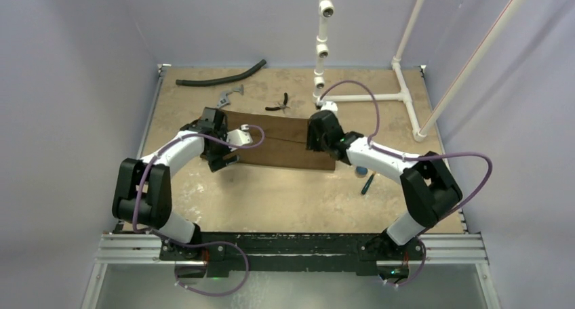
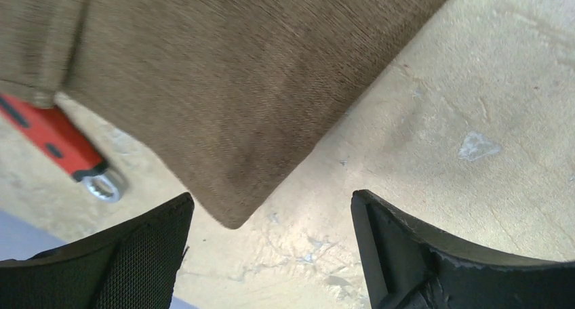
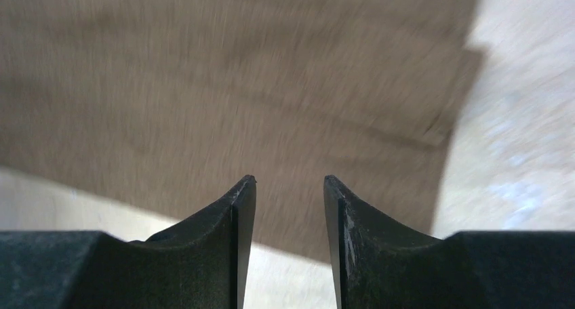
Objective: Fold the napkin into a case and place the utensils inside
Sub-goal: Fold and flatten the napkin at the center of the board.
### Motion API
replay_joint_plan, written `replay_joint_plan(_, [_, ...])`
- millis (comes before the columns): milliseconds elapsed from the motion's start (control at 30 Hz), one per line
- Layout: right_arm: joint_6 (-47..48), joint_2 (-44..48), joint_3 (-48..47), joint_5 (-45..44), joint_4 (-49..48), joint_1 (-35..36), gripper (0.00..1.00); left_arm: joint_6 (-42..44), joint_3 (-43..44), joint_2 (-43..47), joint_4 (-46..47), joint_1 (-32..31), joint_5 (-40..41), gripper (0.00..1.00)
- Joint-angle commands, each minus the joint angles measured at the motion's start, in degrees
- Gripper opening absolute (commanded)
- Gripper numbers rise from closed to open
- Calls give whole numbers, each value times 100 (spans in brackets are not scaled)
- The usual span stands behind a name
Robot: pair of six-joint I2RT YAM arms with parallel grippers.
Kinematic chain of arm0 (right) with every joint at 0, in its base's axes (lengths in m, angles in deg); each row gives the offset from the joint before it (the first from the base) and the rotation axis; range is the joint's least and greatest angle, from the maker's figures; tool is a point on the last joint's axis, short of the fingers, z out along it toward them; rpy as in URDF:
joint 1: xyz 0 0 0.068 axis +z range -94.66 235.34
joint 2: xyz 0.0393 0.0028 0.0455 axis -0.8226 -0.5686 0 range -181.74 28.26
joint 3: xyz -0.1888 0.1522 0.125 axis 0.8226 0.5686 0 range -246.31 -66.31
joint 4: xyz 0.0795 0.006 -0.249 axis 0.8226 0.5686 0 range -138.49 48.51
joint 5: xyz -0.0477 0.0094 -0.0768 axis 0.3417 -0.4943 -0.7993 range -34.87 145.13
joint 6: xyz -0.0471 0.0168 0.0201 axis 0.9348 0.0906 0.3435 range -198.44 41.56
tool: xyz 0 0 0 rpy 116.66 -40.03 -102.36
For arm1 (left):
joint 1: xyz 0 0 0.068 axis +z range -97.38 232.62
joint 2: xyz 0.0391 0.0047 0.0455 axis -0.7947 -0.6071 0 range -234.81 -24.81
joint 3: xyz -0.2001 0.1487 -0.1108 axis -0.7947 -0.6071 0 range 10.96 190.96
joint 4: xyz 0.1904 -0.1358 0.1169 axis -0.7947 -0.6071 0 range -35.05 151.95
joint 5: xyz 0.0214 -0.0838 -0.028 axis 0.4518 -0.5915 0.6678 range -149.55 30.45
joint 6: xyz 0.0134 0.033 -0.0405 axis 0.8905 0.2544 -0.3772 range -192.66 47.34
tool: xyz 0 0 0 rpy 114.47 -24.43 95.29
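The dark-brown napkin lies folded into a long strip in the middle of the table. My left gripper hovers over its left end, open. In the left wrist view a napkin corner points into the wide gap of the left gripper, touching neither finger. My right gripper is over the strip's right end. Seen from the right wrist, the right gripper is open a little, above the napkin, with nothing in it. The utensils lie beside the right forearm: a blue spoon bowl and a dark thin piece.
A red-handled wrench lies by the napkin's left end. Black pliers and a black hose lie behind the napkin. A white pipe frame stands at the back right.
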Motion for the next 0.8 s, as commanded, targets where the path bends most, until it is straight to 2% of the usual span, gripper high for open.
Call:
replay_joint_plan(0, [-462, 87, 680, 583, -309, 279, 44, 173, -115, -139, 348, 117, -312, 85])
replay_joint_plan(100, [-489, 23, 961, 779, -453, 297, 41, 159, -145, -295, 431, 122, -414, 83])
replay_joint_plan(167, [-507, -18, 1097, 910, -493, 299, 38, 246, -206, -326, 421, 121, -540, 78])
replay_joint_plan(333, [-676, 225, 1377, 994, -92, 283, 32, 701, -68, -278, -663, 122, -1307, 54])
replay_joint_plan(500, [-562, 574, 1355, 737, 357, 201, 32, 1009, 116, -148, -1750, 151, -1624, 37])
replay_joint_plan(667, [-350, 839, 949, 710, 725, -234, 32, 1014, 816, 59, -2466, 433, -1904, 37])
replay_joint_plan(700, [-297, 872, 835, 705, 766, -316, 33, 921, 974, 87, -2396, 506, -1847, 39])
replay_joint_plan(767, [-199, 848, 609, 648, 676, -337, 37, 621, 1044, 164, -1840, 611, -1616, 48])
